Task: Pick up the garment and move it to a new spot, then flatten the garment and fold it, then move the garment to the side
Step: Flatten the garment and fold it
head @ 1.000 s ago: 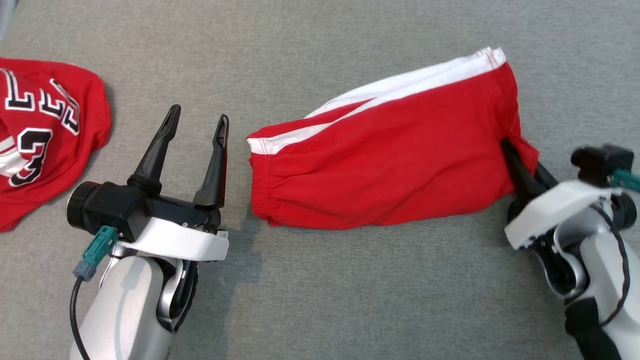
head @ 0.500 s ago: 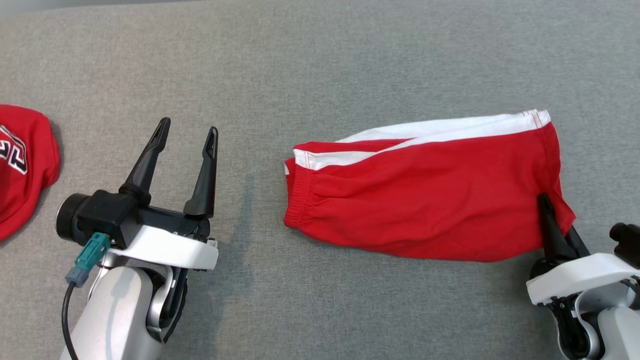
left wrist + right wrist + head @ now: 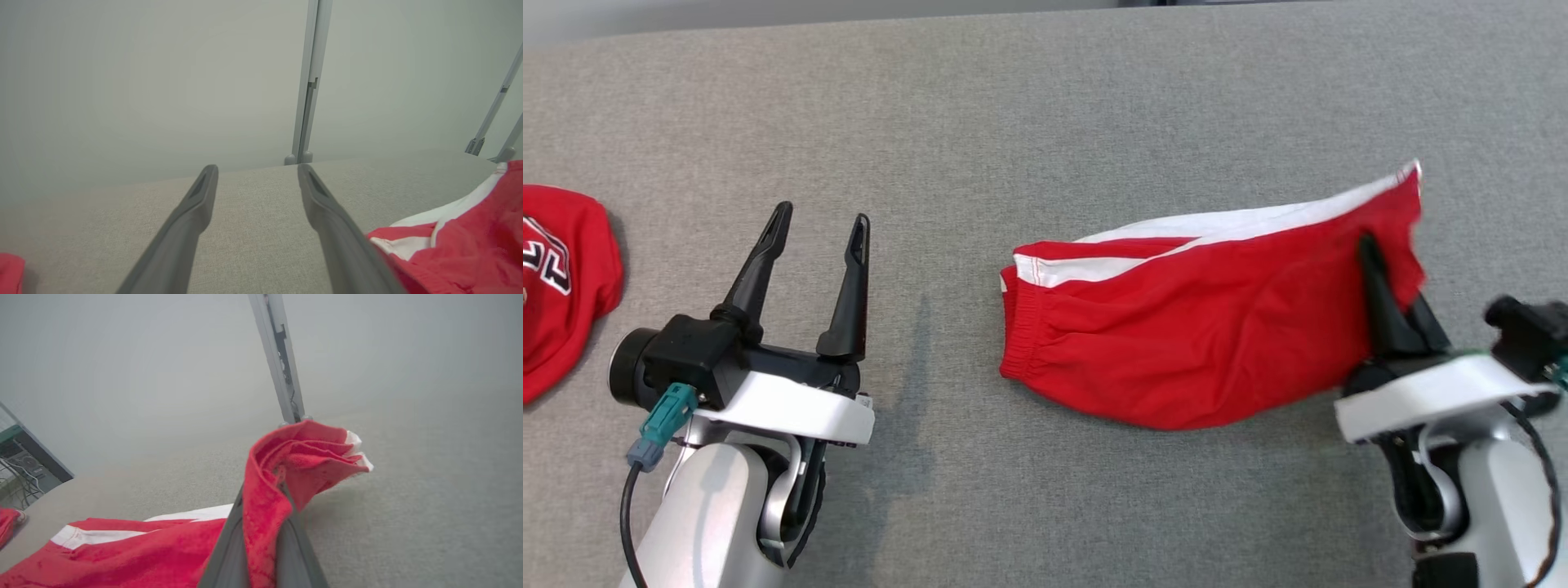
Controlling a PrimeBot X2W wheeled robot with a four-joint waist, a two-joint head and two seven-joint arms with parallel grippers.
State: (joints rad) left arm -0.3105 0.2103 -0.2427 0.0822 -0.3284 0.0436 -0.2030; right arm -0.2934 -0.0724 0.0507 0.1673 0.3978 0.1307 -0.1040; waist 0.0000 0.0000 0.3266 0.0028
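The garment (image 3: 1176, 327) is a pair of red shorts with white side stripes, folded in half on the grey table. My right gripper (image 3: 1372, 261) is shut on its right hem, lifting that end so the cloth (image 3: 294, 457) drapes over the fingers. The elastic waistband lies at the left end on the table. My left gripper (image 3: 817, 224) stands open above bare table, well to the left of the shorts, with nothing between its fingers (image 3: 196, 204). In the left wrist view the shorts (image 3: 470, 241) show at the lower right.
A red jersey (image 3: 560, 278) with black and white lettering lies at the table's left edge. The table's far edge (image 3: 849, 24) runs along the top of the head view. A grey upright post (image 3: 306, 81) stands behind the table.
The head camera has shifted. My right gripper has dragged the shorts rightward and raised their right hem off the table. The left gripper stays open.
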